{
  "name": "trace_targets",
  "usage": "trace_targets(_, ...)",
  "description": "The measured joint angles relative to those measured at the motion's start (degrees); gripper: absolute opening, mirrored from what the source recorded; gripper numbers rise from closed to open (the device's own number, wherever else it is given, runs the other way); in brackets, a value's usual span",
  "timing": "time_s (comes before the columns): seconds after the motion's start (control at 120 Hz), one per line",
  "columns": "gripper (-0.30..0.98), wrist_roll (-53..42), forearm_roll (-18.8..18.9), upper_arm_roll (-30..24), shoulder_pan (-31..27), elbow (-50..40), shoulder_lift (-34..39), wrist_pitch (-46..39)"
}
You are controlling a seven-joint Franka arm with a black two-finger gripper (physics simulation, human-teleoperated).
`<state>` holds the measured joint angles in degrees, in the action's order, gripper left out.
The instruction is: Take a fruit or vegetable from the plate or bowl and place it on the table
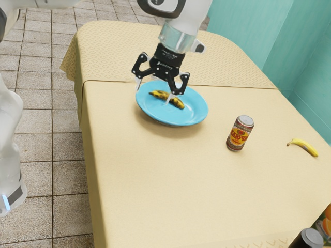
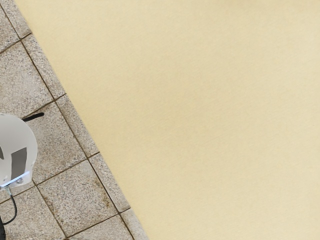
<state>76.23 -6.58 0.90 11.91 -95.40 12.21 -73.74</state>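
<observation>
Banana (image 1: 177, 103) on blue plate (image 1: 190, 117), just under my claw (image 1: 153, 95) — fingers spread wide, nothing gripped. Peel mottled black over yellow, gently curved; plate round, smooth — cream cloth (image 1: 155, 170) around it.

Holding the gripper (image 1: 153, 92) over the blue plate (image 1: 192, 111), fingers spread — with a dark-blotched banana (image 1: 160, 95) lying on it. Can see a red-labelled can (image 1: 239, 135) near the plate, toward the exterior view's right — and a yellow banana (image 1: 306, 147) farther from it.
</observation>
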Motion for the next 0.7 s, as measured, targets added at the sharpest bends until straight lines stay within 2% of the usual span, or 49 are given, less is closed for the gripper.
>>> trace_targets(0.208, 0.69, 20.13, 0.63, 0.17, 0.05, 0.36, 1.98, -4.55)
trace_targets(0.408, 0.69, 33.99, 3.39, 8.82, -2.14, 0.03, -1.89, -5.49)
trace_targets(0.533, 0.69, 39.2, 4.61, 8.77, -9.81, -10.3, 1.55, -11.86)
trace_targets(0.7, 0.69, 43.83, 4.91, 8.35, -13.95, -11.76, -3.65, -20.11)
